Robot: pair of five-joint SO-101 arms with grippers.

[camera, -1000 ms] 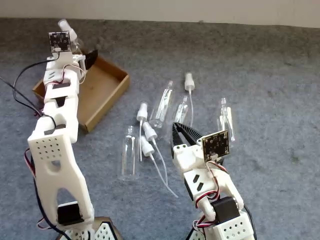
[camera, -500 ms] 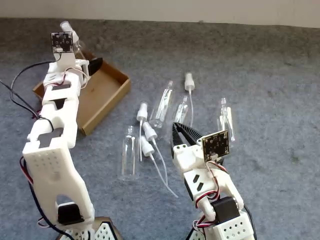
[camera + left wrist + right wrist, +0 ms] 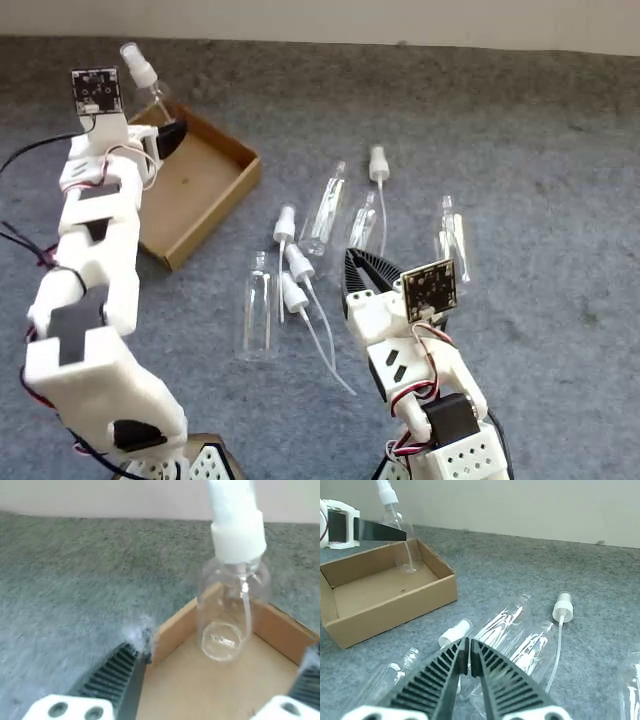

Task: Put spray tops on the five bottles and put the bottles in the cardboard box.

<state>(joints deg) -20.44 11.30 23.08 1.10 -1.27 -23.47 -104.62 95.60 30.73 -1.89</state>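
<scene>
Back left gripper, fingers released, off upright capped bottle in cardboard box; avoid tipping; leave right gripper clenched, empty.

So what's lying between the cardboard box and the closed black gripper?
Three loose spray tops lie between the cardboard box and the right gripper, with one uncapped bottle beside them. The high view shows it.
</scene>
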